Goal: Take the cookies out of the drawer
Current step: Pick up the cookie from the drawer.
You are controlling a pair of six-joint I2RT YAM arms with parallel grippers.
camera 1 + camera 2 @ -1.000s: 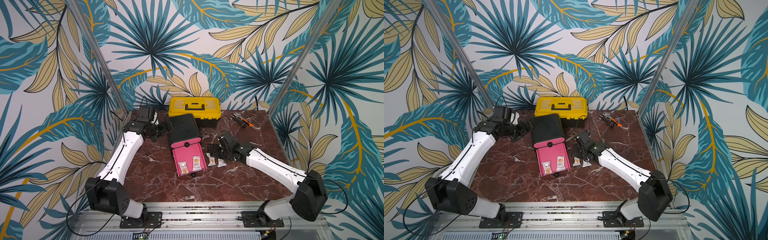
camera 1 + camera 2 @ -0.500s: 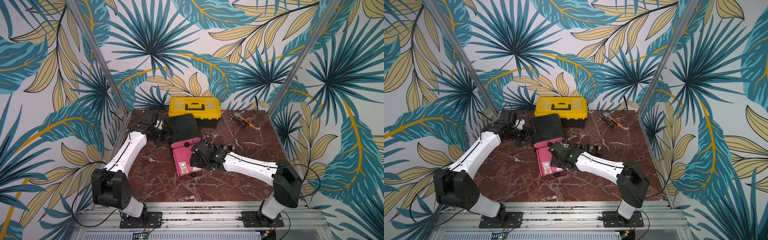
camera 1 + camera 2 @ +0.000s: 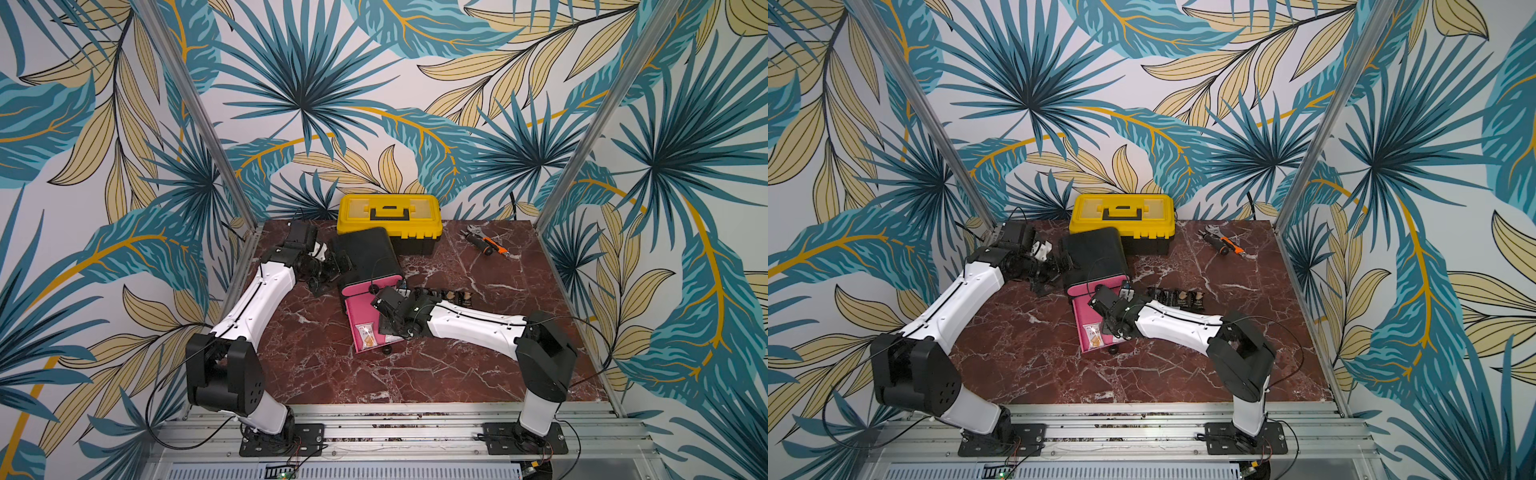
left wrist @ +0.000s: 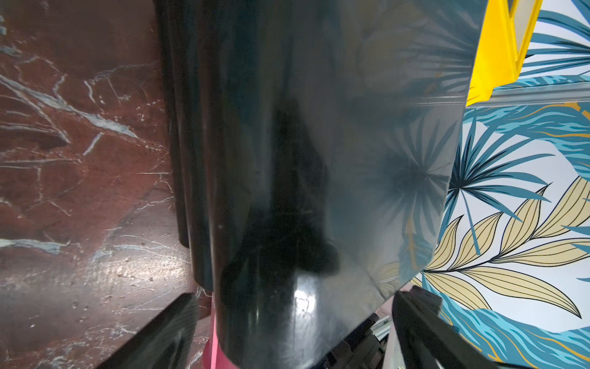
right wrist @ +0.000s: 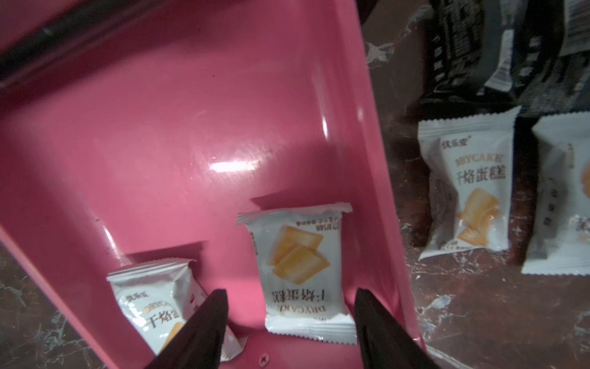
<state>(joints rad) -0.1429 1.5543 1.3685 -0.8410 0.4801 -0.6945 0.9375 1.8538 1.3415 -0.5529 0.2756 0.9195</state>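
Observation:
A pink drawer (image 3: 355,307) (image 3: 1081,307) (image 5: 191,127) stands pulled out of a black cabinet (image 3: 365,253) (image 4: 303,159). Two white cookies lie near its front: one (image 5: 300,265) between my right gripper's open fingers, the other (image 5: 153,300) beside one finger. Only one of them (image 3: 366,334) (image 3: 1093,334) shows in both top views. My right gripper (image 5: 290,292) (image 3: 385,330) hangs over the drawer, holding nothing. More cookies lie on the table beside the drawer: white ones (image 5: 466,191) and black ones (image 3: 453,296) (image 5: 472,54). My left gripper (image 4: 295,295) (image 3: 336,266) is open, its jaws straddling the cabinet's side.
A yellow toolbox (image 3: 388,216) stands right behind the cabinet. An orange-and-black tool (image 3: 486,245) lies at the back right. My right forearm (image 3: 469,328) stretches low across the table right of the drawer, just in front of the row of black packets.
My right arm swung left from the packets on the table to above the drawer, jaws widening a little. My left arm moved in against the cabinet's side.

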